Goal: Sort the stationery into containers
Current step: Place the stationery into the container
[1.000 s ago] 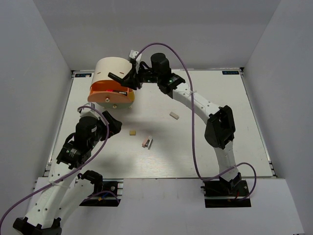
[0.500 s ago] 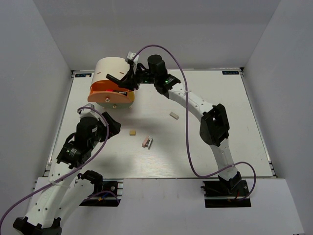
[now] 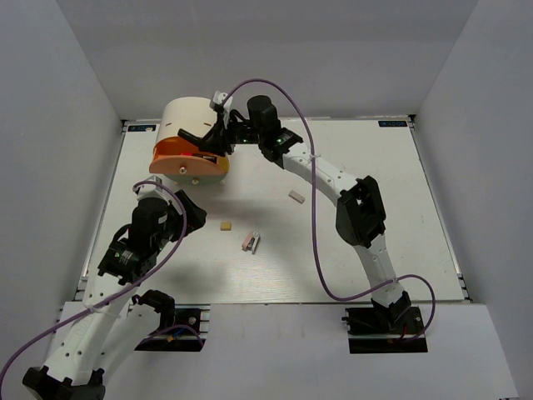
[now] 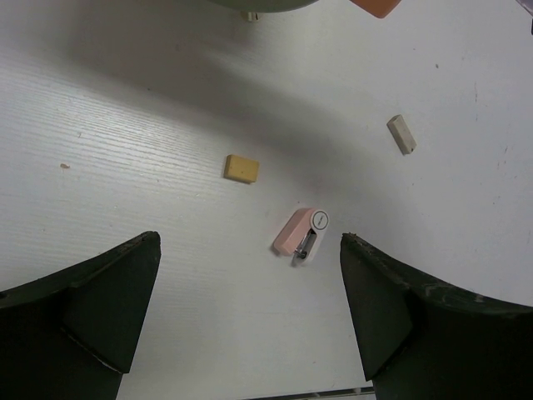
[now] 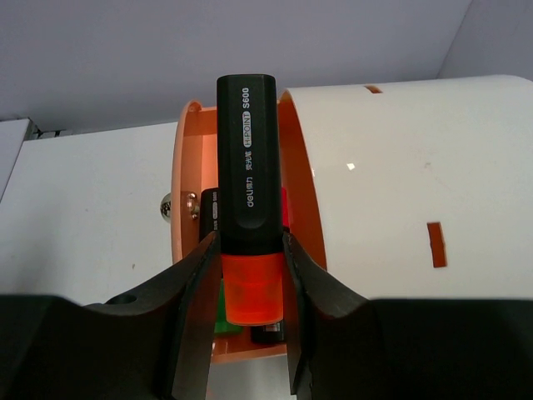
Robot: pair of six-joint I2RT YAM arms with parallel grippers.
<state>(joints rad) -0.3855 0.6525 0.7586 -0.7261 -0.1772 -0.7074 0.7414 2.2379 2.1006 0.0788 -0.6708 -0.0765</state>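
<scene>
Currently right gripper (image 5: 250,250) pinching orange-capped marker (image 5: 247,167) over orange drawer (image 5: 181,183) — left gripper (image 4: 248,246) spread.

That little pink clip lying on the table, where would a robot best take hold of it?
Probably from straight above, closing across the two long sides of the pink clip near its middle. It lies flat and slantwise on the table with bare space all round, so the left fingers, now wide apart above and to the left of it, would need turning to match that slant. Its round white end looks harder to pinch.
</scene>
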